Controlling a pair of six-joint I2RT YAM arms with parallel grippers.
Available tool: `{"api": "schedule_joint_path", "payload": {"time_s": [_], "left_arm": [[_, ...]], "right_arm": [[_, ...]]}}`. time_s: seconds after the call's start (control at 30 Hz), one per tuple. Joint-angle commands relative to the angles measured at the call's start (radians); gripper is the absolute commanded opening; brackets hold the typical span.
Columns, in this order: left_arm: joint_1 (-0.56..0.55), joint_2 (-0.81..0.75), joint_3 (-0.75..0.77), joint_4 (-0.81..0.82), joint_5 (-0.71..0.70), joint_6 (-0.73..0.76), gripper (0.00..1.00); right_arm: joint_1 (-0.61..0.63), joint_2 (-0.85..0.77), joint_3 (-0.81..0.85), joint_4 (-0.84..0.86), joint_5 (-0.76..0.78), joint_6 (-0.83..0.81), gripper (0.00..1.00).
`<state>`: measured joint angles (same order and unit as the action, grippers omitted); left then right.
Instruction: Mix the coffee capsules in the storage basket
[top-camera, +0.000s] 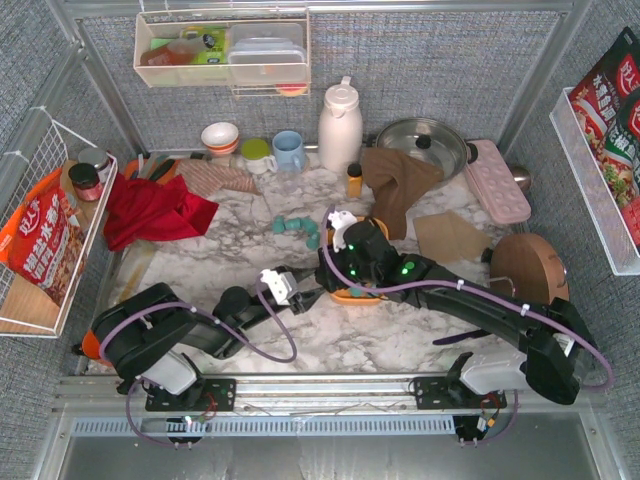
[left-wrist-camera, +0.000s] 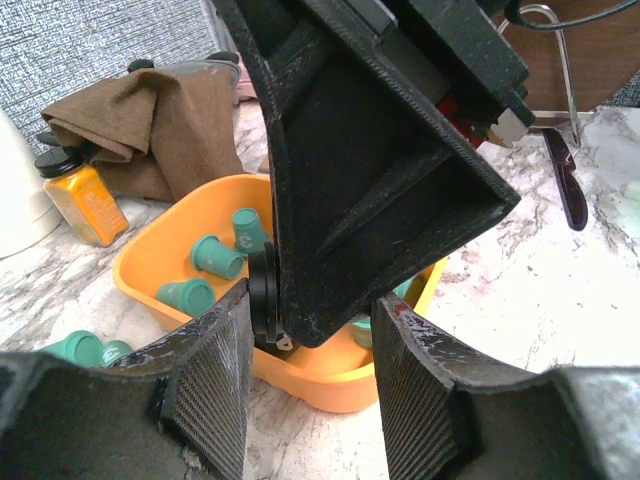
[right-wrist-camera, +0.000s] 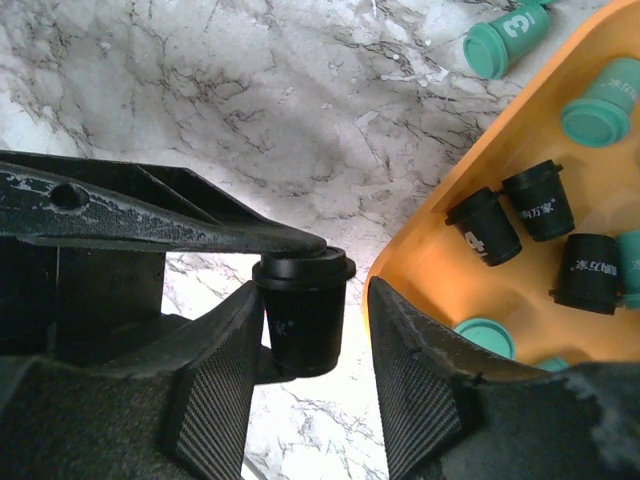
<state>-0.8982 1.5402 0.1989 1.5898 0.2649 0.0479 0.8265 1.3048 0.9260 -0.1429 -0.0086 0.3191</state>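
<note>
Teal and black capsules (right-wrist-camera: 540, 200), orange basket (right-wrist-camera: 430, 280), grey-veined white table (right-wrist-camera: 250, 100)

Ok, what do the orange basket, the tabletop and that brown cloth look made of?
Storage basket: probably moulded plastic, smooth, slightly glossy, rounded rim.
Tabletop: marble-look, white with grey veins; stone or laminate, can't tell.
Brown cloth: soft fabric, matte, lying in folds.

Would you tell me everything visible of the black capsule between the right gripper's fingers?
The black capsule is a small tapered pod, matte plastic by its look, with a flanged rim and faint white print on its side. It hangs over the marble table beside the orange storage basket, outside its wall. A finger of the left gripper lies on its rim, so that gripper seems to hold it. The right gripper straddles it, one pad touching, the other apart.
</note>
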Motion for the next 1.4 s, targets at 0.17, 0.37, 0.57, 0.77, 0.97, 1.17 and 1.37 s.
{"api": "schedule_joint_path", "payload": {"time_s": [0.17, 0.37, 0.57, 0.77, 0.97, 1.17, 1.37], "left_arm": [[-0.007, -0.013, 0.002, 0.069, -0.009, -0.006, 0.55], [-0.007, -0.003, -0.005, 0.065, -0.067, -0.030, 0.99], [-0.007, -0.013, -0.018, 0.053, -0.228, -0.076, 0.99], [-0.007, -0.027, -0.027, 0.024, -0.431, -0.127, 0.99], [-0.007, -0.051, -0.006, -0.071, -0.594, -0.187, 0.99], [-0.006, -0.083, 0.100, -0.320, -0.668, -0.242, 0.99], [-0.005, -0.106, 0.220, -0.619, -0.775, -0.324, 0.99]], "right_arm": [[0.004, 0.006, 0.005, 0.034, -0.015, 0.012, 0.31], [0.005, -0.012, -0.005, 0.023, 0.041, 0.009, 0.17], [0.005, -0.044, -0.025, -0.021, 0.213, -0.021, 0.12], [-0.001, -0.059, -0.061, -0.070, 0.432, -0.085, 0.11], [-0.010, -0.088, -0.098, -0.070, 0.473, -0.117, 0.11], [-0.019, -0.066, -0.116, -0.066, 0.506, -0.141, 0.14], [-0.036, -0.031, -0.140, -0.061, 0.493, -0.123, 0.27]]}}
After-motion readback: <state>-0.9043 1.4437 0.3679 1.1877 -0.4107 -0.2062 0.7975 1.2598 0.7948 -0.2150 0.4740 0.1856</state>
